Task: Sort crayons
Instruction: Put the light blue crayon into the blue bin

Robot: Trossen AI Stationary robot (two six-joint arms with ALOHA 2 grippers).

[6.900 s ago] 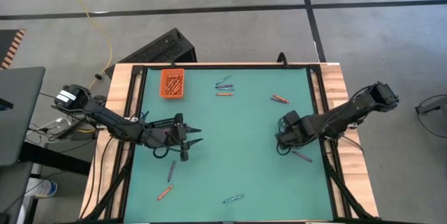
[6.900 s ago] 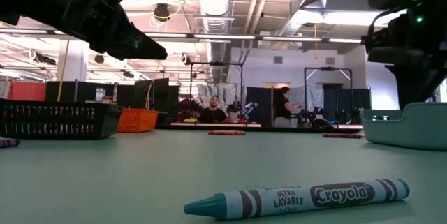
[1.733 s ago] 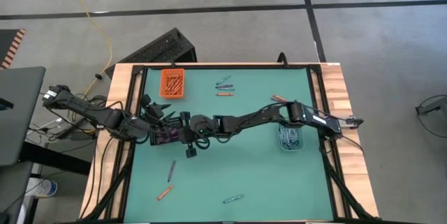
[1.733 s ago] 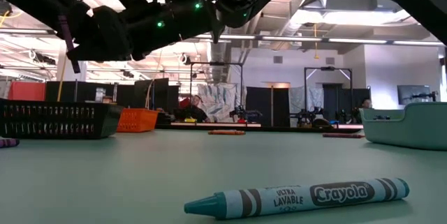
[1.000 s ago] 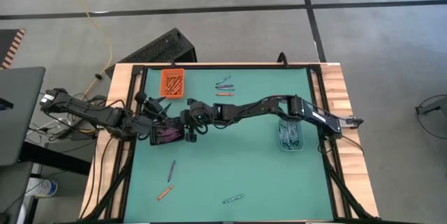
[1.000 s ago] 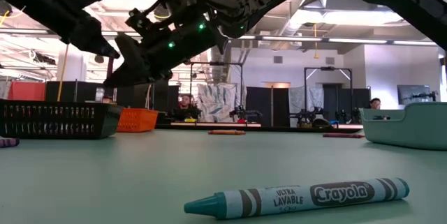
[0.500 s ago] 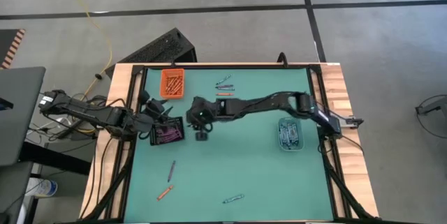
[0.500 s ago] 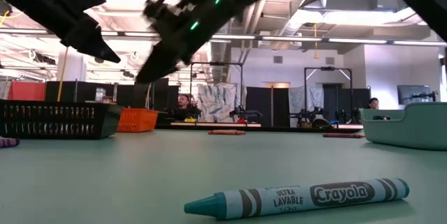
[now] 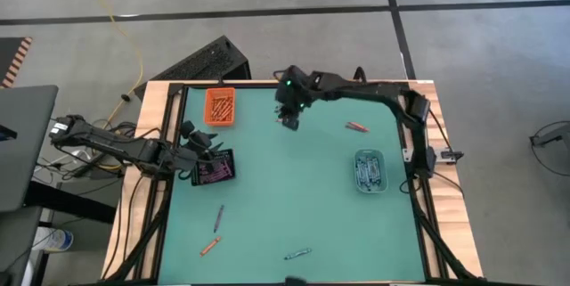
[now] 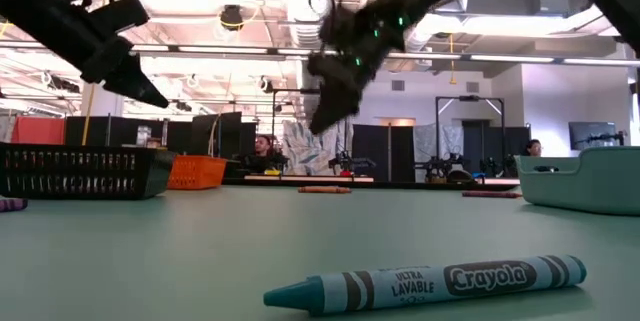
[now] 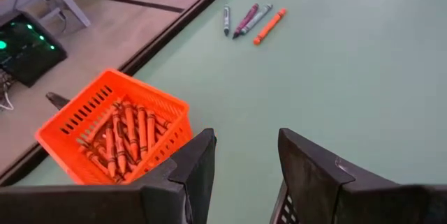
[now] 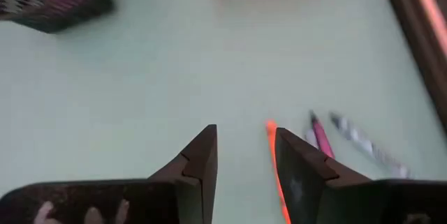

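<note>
Green mat (image 9: pixel 294 197), wood border, open workshop behind. Left to right:

My left gripper (image 9: pixel 216 154) waits at the mat's left edge over the black tray (image 9: pixel 214 171) of purple crayons, jaws parted, empty. Orange tray (image 9: pixel 220 106) sits beyond it at the far edge.

My right gripper (image 9: pixel 289 117) hangs over the far middle, jaws parted, nothing held. Cluster of crayons (image 12: pixel 318 140) lies just ahead of my fingertips: orange, pink, blue-grey, side by side, long axes running roughly along my reach. Right arm is far nearer the cluster than left.

Teal tray (image 9: pixel 369 170) right. Loose crayons near edge: teal one (image 9: pixel 297 253), two others (image 9: pixel 214 232).
</note>
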